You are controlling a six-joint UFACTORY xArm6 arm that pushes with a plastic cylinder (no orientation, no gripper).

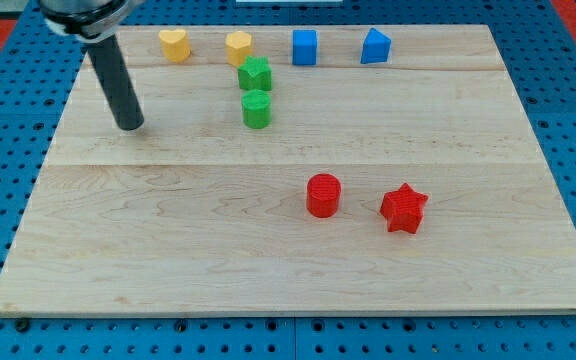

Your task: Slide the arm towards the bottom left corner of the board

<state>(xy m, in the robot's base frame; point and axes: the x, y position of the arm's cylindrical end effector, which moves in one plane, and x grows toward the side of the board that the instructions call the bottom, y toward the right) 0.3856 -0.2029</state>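
My tip [129, 126] sits in the upper left of the frame on the wooden board [168, 260], well apart from the green blocks [256, 92]. There is no claw, only a stiff bare rod holding nothing. It should glide easily over smooth wood toward the lower left corner, with no block in the way.

Blocks: two yellow [174, 44], two blue [304, 47], two green [255, 74], two red [323, 195] (board [168, 230] pale wood).

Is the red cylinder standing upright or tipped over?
Upright: the red cylinder shows its round flat top facing up, beside the red star.
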